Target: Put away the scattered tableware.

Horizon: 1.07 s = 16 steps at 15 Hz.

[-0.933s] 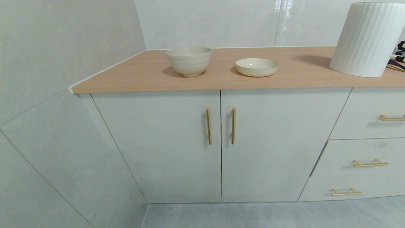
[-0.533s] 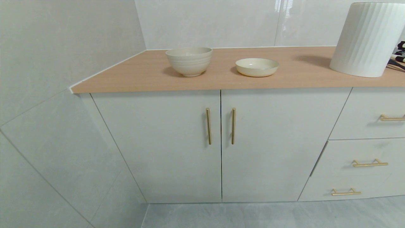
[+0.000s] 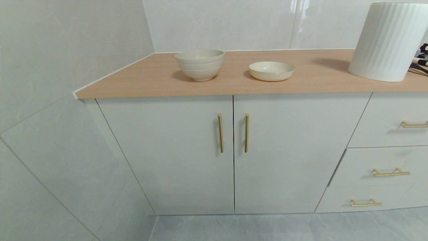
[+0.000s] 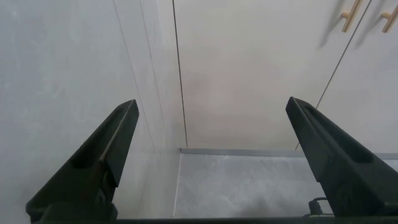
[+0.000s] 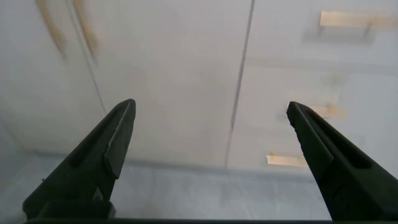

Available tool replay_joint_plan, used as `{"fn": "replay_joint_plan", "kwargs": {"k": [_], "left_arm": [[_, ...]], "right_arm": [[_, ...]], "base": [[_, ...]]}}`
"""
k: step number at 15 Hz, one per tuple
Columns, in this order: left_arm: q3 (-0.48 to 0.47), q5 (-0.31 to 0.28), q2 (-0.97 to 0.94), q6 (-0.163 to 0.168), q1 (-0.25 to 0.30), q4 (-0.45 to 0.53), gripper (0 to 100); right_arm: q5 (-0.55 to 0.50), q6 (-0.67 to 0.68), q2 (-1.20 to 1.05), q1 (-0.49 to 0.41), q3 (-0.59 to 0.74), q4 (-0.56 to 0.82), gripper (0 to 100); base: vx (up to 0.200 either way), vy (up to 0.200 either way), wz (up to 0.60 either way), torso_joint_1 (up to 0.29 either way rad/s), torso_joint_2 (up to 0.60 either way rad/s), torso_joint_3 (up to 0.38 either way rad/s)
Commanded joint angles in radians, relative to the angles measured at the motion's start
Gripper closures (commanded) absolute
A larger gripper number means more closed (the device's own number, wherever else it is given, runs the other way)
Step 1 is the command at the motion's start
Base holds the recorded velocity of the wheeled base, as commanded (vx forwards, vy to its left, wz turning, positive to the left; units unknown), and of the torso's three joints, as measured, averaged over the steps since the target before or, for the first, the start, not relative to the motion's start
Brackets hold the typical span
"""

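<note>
Countertop (image 3: 317, 82) — bowl (image 3: 200, 64), dish (image 3: 271, 70) near front edge.

Looks like a home kitchen. Wood-topped table (image 3: 301, 83) over pale cabinet doors (image 3: 167, 150) with brass handles (image 3: 220, 133), drawers (image 3: 384, 157) at 4 o'clock, glossy wall tiles (image 3: 217, 23) at 12 o'clock. On top, a bowl (image 3: 200, 65) and a shallow dish (image 3: 271, 71); grey floor tiles (image 3: 267, 227) at 6 o'clock.

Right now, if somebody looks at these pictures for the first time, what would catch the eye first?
Two cream pieces stand apart on the wooden countertop: a deep ribbed bowl toward the corner and a shallow dish to its right. A tall white ribbed container stands farther right, and below, closed cabinet doors carry upright gold handles.
</note>
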State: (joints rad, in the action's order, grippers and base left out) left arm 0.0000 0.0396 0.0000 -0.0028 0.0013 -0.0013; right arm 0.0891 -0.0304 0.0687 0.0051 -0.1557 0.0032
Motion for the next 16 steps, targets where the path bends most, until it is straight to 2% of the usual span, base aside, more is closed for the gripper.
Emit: {"fn": "replay_joint_plan", "kwargs": {"k": [1, 4, 5, 7, 9, 13, 16], "left_arm": [[0.0, 0.0, 0.0, 0.0, 0.0, 0.0, 0], [0.0, 0.0, 0.0, 0.0, 0.0, 0.0, 0], [0.0, 0.0, 0.0, 0.0, 0.0, 0.0, 0], [0.0, 0.0, 0.0, 0.0, 0.0, 0.0, 0], [0.0, 0.0, 0.0, 0.0, 0.0, 0.0, 0], [0.0, 0.0, 0.0, 0.0, 0.0, 0.0, 0], [0.0, 0.0, 0.0, 0.0, 0.0, 0.0, 0]], "right_arm": [[0.09, 0.027, 0.302, 0.026, -0.255, 0.004, 0], [0.337, 0.027, 0.642, 0.065, -0.352, 0.006, 0], [0.383, 0.032, 0.76, 0.101, -0.39, 0.0, 0], [0.396, 0.033, 1.002, 0.234, -0.487, -0.009, 0], [0.396, 0.037, 1.215, 0.302, -0.559, -0.084, 0], [0.406, 0.087, 1.533, 0.32, -0.654, -0.295, 0], [0.406, 0.132, 1.703, 0.352, -0.824, -0.33, 0]], "base": [[0.0, 0.0, 0.0, 0.0, 0.0, 0.0], [0.0, 0.0, 0.0, 0.0, 0.0, 0.0], [0.0, 0.0, 0.0, 0.0, 0.0, 0.0], [0.0, 0.0, 0.0, 0.0, 0.0, 0.0], [0.0, 0.0, 0.0, 0.0, 0.0, 0.0], [0.0, 0.0, 0.0, 0.0, 0.0, 0.0], [0.0, 0.0, 0.0, 0.0, 0.0, 0.0]]}}
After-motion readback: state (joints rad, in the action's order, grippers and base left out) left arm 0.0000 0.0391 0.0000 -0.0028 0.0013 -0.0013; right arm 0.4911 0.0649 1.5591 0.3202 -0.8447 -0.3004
